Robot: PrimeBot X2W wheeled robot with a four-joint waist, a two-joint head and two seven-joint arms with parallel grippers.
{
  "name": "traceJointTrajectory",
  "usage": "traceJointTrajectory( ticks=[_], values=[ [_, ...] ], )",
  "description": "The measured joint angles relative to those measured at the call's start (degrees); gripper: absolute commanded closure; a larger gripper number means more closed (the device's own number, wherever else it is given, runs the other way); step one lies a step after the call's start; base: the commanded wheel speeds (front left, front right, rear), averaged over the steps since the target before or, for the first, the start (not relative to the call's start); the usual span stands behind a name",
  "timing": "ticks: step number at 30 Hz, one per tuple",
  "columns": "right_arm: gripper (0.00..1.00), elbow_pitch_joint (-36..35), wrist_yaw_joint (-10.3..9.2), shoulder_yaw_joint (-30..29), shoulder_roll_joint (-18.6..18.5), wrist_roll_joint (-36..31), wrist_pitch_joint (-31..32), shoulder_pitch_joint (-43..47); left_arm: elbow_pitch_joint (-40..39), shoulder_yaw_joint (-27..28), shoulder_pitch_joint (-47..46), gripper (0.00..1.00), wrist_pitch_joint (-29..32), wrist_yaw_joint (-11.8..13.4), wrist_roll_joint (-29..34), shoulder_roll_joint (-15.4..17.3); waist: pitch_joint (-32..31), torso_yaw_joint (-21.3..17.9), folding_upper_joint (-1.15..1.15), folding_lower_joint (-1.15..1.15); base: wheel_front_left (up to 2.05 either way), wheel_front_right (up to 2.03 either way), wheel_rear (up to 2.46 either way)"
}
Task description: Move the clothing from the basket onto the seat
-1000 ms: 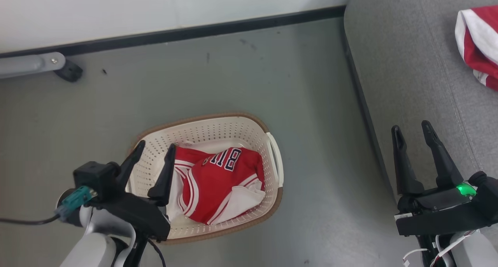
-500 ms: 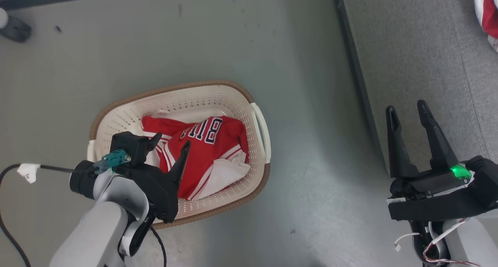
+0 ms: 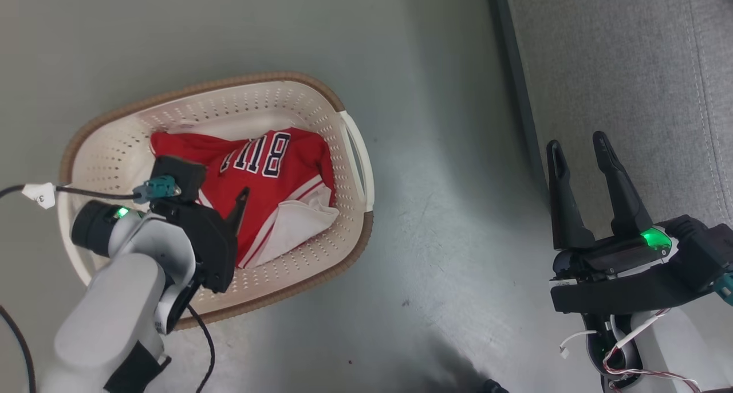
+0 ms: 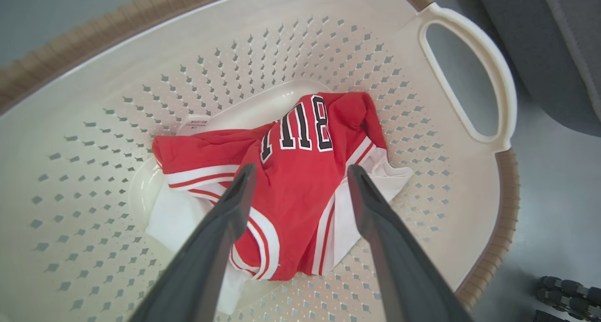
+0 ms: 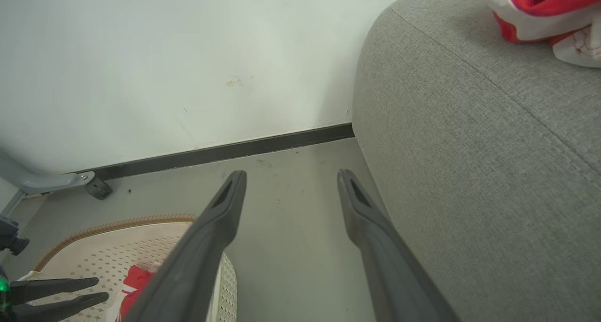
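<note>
The jersey (image 4: pixel 300 195) is seen crumpled in the basket (image 4: pixel 281 45), straight ahead of the left gripper (image 4: pixel 301 169), whose fingers are spread and empty, while the right gripper (image 3: pixel 576 142), likewise spread, is held well apart by the seat (image 3: pixel 630 66).

Red jersey (image 3: pixel 286 178) crumpled in cream basket (image 3: pixel 257 98); shorts (image 5: pixel 540 7) (red, white-striped) on grey seat (image 5: pixel 469 172).

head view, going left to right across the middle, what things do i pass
basket with the jersey in it → bare floor → seat
</note>
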Motion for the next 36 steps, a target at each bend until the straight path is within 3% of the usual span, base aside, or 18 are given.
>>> traceJointTrajectory(
  ticks=[18,27,36],
  values=[
    [0.0,1.51,0.02,1.09,1.44,-0.86,-0.27,-1.19,12.05,-2.05,-10.18,0.0,3.9,-0.03,3.57,-0.9,5.26,-3.55,0.0,-0.01,0.0,0.0,0.0],
    [0.0,1.94,0.09,1.87,2.04,-1.4,-0.27,-1.19,16.36,-4.34,-12.94,0.0,5.22,-2.54,5.59,0.81,7.02,-5.16,-0.01,-0.01,0.0,0.0,0.0],
    [0.0,2.04,0.26,1.41,2.11,-1.92,-0.43,-0.33,19.0,-7.9,-14.31,0.0,5.65,-4.03,6.34,-1.86,7.66,-5.93,-0.01,-0.01,0.0,0.0,0.0]
  ],
)
